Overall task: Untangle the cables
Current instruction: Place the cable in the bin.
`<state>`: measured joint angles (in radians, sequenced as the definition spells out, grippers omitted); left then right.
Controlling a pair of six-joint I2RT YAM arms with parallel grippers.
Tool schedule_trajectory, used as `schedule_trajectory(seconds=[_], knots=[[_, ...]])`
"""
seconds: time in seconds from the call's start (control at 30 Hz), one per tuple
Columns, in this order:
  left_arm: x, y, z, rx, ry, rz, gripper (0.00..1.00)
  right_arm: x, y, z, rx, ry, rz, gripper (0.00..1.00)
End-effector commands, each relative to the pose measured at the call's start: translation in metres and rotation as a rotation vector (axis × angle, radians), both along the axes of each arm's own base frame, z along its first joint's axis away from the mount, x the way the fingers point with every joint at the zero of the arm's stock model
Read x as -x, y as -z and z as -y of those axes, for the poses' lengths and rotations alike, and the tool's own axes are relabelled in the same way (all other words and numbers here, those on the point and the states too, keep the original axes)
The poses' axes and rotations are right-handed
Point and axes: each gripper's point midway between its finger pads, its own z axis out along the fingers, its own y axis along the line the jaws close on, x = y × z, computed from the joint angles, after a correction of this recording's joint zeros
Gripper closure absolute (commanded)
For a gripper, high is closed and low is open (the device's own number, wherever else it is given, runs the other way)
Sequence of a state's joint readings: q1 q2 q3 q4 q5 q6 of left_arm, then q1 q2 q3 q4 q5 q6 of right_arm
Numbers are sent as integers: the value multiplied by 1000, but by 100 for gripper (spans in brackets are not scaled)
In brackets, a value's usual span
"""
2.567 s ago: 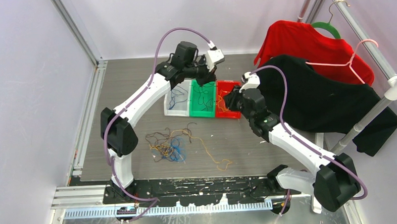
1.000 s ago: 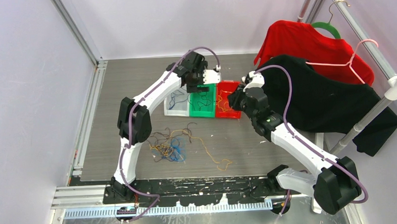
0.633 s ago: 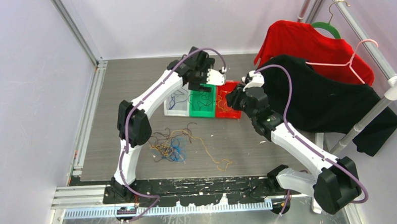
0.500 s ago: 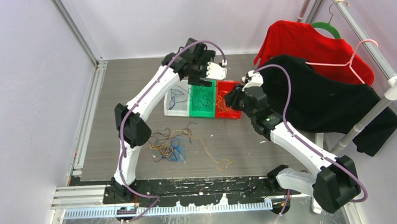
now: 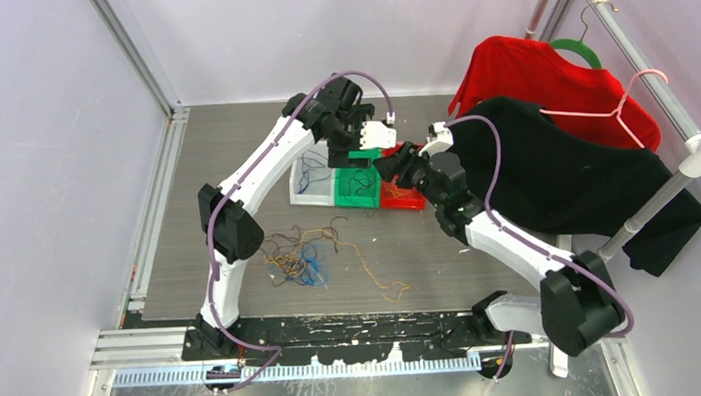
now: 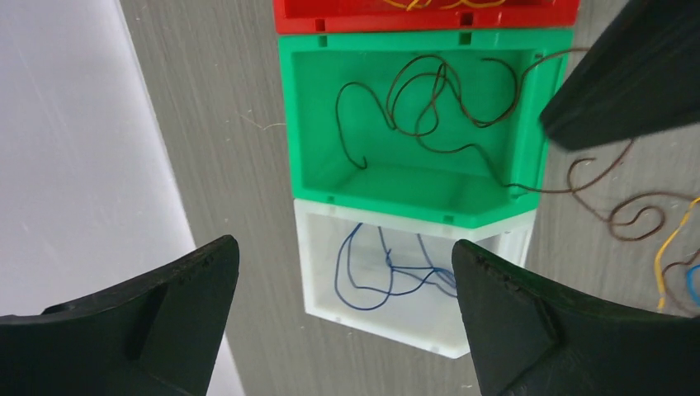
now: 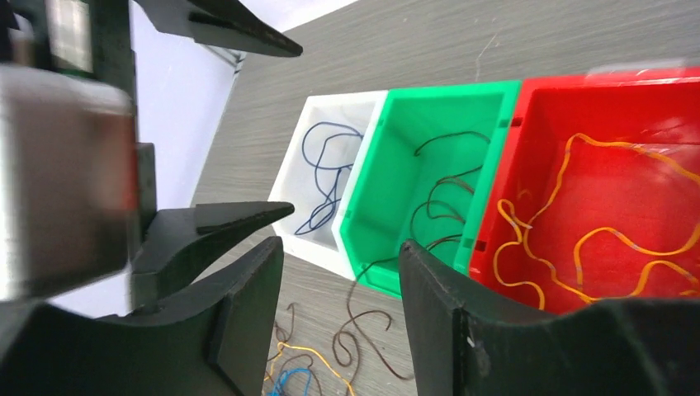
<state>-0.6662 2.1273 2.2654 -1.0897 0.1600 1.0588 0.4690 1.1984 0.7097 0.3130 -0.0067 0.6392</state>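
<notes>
- Three small open plastic bins stand in a touching row at the far middle of the grey tabletop [image 5: 229,159]: a clear-white bin [image 5: 298,197], a green bin [image 5: 345,199] and a red bin [image 5: 410,202].
- Bare tabletop lies to the left of the bins as far as the metal frame rail [image 5: 155,206]. A narrower bare strip lies between the bins and the loose tangle of thin blue, orange-yellow and dark cables [image 5: 298,258] near the arms' bases.
- On the right there is little room. A black garment [image 5: 560,171] hangs on a rack just beside the right arm [image 5: 510,245], with a red garment [image 5: 547,73] behind it.
- Both arms reach over the bins, and the two sets of jaws are close together above the green and red ones.
- The left jaws are spread wide and empty, hovering above the green and white bins.
- The right jaws are parted, and nothing shows gripped between them.
- The wrist views show what the top view blurs:
  - blue cables [image 6: 388,272] lie in the white bin;
  - a dark brown cable [image 6: 429,99] lies in the green bin, and one strand spills over its wall onto the tabletop;
  - orange-yellow cables [image 7: 594,239] lie in the red bin.
- Only the top view shows the rack.
</notes>
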Motion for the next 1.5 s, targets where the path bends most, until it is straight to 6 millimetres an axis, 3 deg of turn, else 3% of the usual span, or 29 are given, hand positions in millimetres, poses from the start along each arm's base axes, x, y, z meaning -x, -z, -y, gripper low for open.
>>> schedule_trajectory(seconds=[0.0,0.13,0.23,0.33,0.47,0.6,0.73,0.87,1.0,1.27,1.33,1.43,1.47], knots=[[8,-9,9,96,-46,-58,0,-9,-17,-23,-179,-60,57,43],[-5,-16,2,122,-106,-37,0,-16,3,-30,-187,-70,-5,48],[-1,-32,-13,179,-124,-94,0,-15,12,-29,-160,-69,-19,52],[31,-37,-29,213,-63,-234,2,-5,23,-26,-98,-82,-44,53],[96,-10,-34,185,69,-409,4,9,27,-5,-45,-23,-42,50],[127,27,-20,72,183,-397,10,16,13,24,0,76,-19,50],[117,38,2,62,233,-331,20,22,7,57,52,184,-13,56],[116,44,13,38,363,-309,22,29,5,80,73,257,-3,60],[111,63,15,-34,412,-294,29,30,4,87,77,279,-14,64],[76,93,22,-87,368,-207,46,28,-8,88,75,275,-1,67],[67,94,27,-76,343,-175,61,29,-9,88,75,276,-2,69],[51,89,32,-40,276,-136,95,29,-9,88,69,281,-5,72],[44,87,34,-30,245,-117,100,28,-10,89,67,282,-4,74]])
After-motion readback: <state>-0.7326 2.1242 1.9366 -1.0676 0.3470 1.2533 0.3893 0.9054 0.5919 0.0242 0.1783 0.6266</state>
